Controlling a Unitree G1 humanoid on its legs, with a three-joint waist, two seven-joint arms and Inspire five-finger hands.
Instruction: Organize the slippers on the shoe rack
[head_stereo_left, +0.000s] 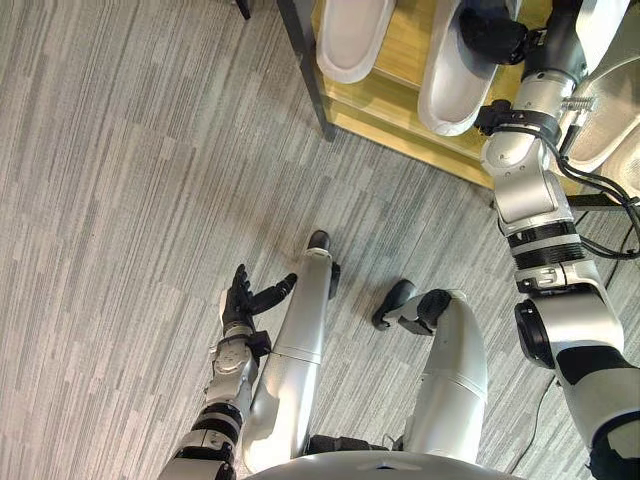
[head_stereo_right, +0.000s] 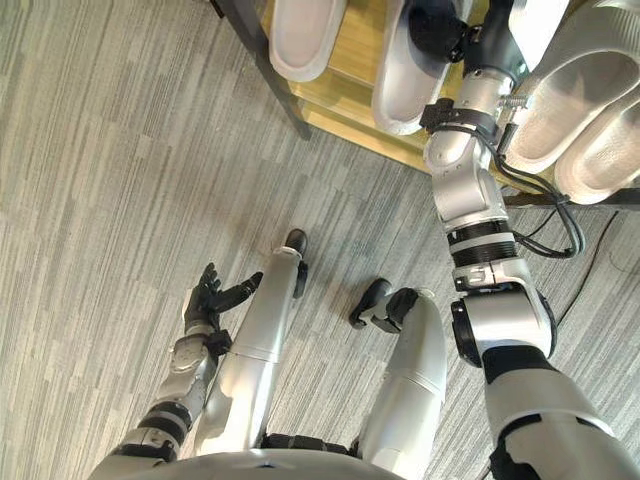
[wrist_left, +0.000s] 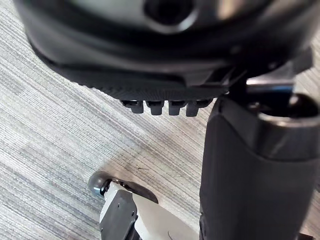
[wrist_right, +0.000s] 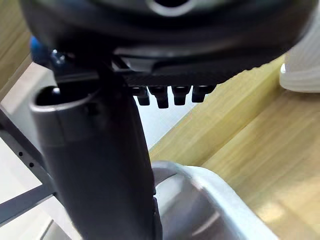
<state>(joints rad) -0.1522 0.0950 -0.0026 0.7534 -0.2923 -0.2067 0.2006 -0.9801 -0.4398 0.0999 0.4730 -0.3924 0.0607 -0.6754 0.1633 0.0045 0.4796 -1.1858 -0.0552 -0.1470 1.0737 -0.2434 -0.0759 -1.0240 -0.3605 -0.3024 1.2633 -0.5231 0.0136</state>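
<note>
R hand (head_stereo_left: 492, 36), fingers straight, is being held over pale slipper (head_stereo_left: 450, 95) on shoe rack (head_stereo_left: 405, 40), aligning step prob. being finished, withdrawal being needed next; L hand (head_stereo_left: 240, 300) being hung open.

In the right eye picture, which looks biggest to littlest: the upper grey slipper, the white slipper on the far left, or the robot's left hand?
1. The upper grey slipper looks largest.
2. The far-left white slipper comes next; the view's edge cuts off both slippers, so this is unsure.
3. The left hand looks smallest.
</note>
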